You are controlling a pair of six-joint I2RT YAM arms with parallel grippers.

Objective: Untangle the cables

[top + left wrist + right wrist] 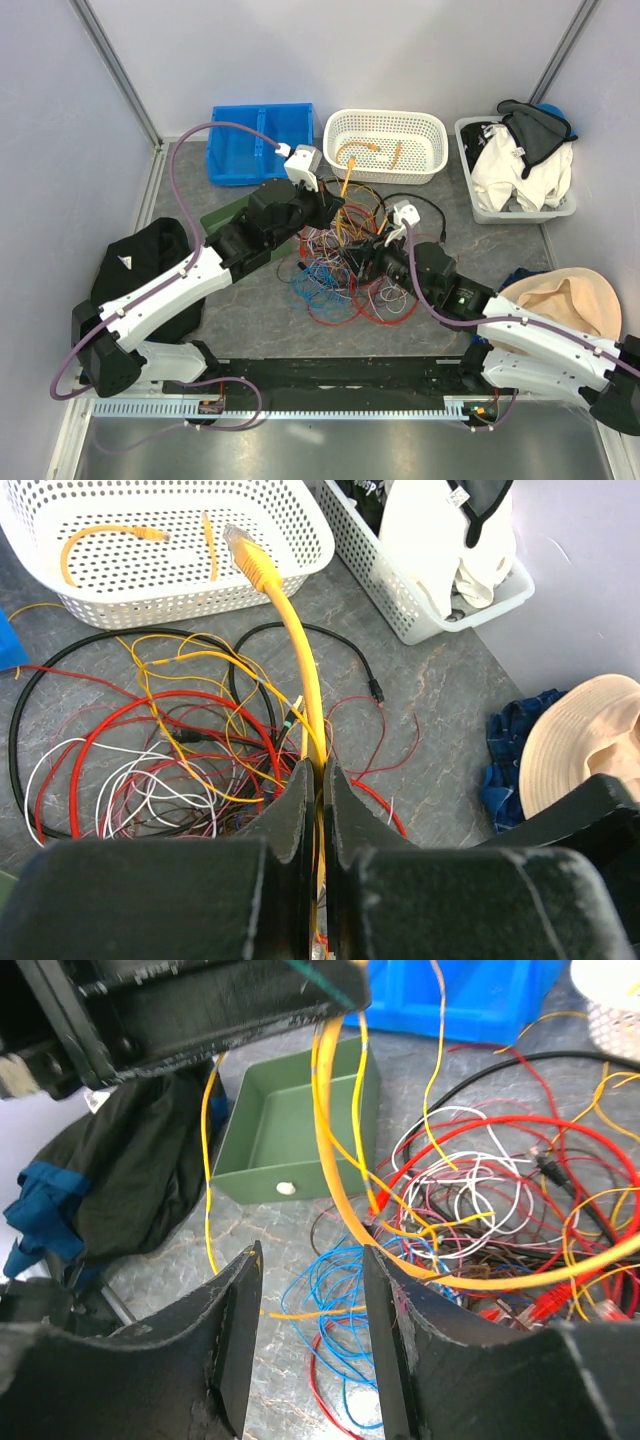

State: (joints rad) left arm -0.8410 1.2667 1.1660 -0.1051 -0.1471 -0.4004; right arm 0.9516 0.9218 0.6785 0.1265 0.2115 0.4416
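Note:
The cables [345, 270] lie in a tangled heap of red, blue, white, yellow, orange and black wires at mid-table. My left gripper [335, 212] hangs over the heap's far left side, shut [318, 776] on a thick yellow cable [292, 630]. That cable rises from the jaws, and its clear plug points toward the white basket. In the right wrist view the same yellow cable [335, 1175] curves down in a loop. My right gripper [376, 262] sits high over the heap, its jaws open [312, 1265] above blue wires [335, 1290]. A thin orange wire [300, 1313] crosses between the jaws.
A white basket [385, 117] at the back holds orange cables. A blue bin [235, 165] stands back left, with a green tray [300, 1130] near it. A clothes basket [470, 170] is back right. A beige hat [565, 300] lies right and black cloth [140, 265] left.

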